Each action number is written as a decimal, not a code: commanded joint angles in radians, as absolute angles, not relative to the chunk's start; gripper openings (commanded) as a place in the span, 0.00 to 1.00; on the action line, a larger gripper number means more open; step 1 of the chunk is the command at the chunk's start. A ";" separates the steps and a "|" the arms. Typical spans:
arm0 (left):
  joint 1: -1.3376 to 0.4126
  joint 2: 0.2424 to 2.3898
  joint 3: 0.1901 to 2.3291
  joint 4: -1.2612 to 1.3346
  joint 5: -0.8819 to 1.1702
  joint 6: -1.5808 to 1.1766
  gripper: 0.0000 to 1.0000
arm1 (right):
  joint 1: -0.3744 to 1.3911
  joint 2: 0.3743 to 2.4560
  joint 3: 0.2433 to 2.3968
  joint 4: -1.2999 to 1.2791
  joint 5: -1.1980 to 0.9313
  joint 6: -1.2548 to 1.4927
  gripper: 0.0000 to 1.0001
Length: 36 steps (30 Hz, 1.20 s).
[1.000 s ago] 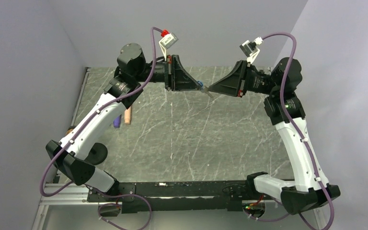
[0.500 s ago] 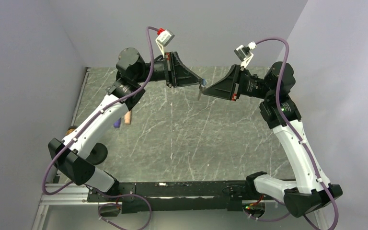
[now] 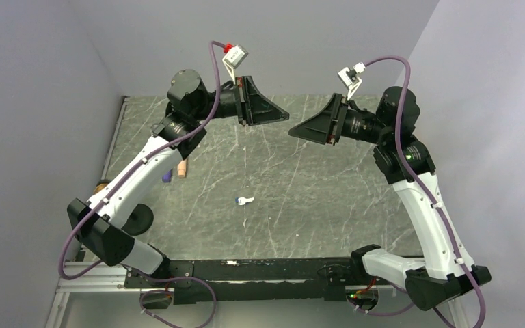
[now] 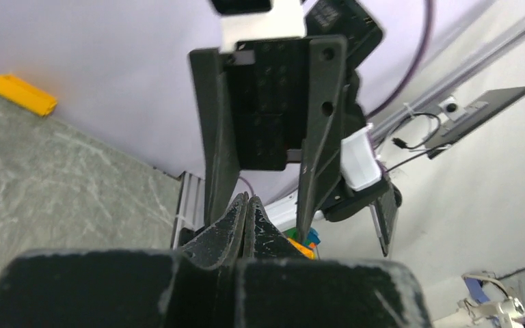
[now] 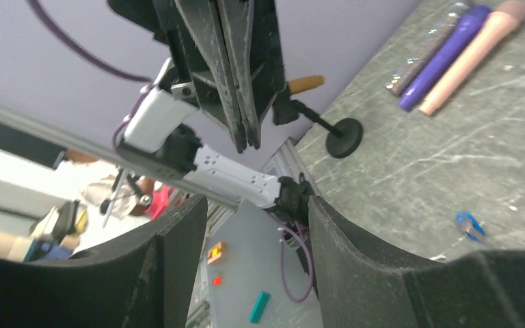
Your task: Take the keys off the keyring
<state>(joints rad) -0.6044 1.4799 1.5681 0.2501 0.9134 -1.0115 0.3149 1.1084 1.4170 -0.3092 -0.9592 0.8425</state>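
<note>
The left hand [image 4: 246, 205] is clenched: its two matte black fingers, wedge-shaped and scuffed pale at the edges, press flat against each other right up to the tips. Whether anything thin is pinched between them I cannot tell. The right hand [image 5: 256, 212] is released, its two broad, grainy black fingers [image 5: 171, 239] standing apart with a clear gap between them. From above, the left hand [image 3: 284, 116] and the right hand [image 3: 294, 130] are raised over the far part of the table with their tips pointing at each other, close but apart.

Below them lies the table [image 3: 328, 198], a flat slab of dark grey-green stone pattern crossed by thin pale veins.

One key [image 3: 244, 200] is still moving over the table, well apart from both hands and nearer the arm bases. It is tiny, with a bright blue head at one end and a small pale silvery part at the other. In the right wrist view the key [image 5: 469, 224] shows mostly as a blue curl against the stone.

Near the table's left edge lie three long cylinders side by side: a glittery brown one [image 5: 427, 51], a smooth purple one [image 5: 444, 51] and a peach one [image 5: 472, 51]. One round black disc [image 5: 345, 130] with a thin rod stands near them.
</note>
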 commanded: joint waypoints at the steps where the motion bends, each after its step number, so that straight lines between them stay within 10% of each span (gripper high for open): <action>1: -0.606 1.409 1.558 -0.073 0.815 -0.783 0.00 | 0.317 1.114 1.513 -0.604 -0.754 0.671 0.61; 10: -0.610 1.263 1.301 -0.565 0.310 -0.422 0.85 | 0.314 1.143 1.413 -0.867 -0.528 0.614 0.62; 24: -0.632 1.325 0.966 -0.585 -0.095 -0.508 0.80 | 0.315 1.185 1.287 -0.859 -0.582 0.638 0.62; 36: -0.817 1.688 1.129 -0.718 -0.410 -0.662 0.76 | 0.316 1.197 1.312 -0.906 -0.570 0.640 0.61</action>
<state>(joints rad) -0.7700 1.6165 1.0481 -0.6540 -0.2691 -0.5880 0.3149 1.1984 1.2789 -0.8848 -0.5766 0.6353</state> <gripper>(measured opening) 0.767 0.615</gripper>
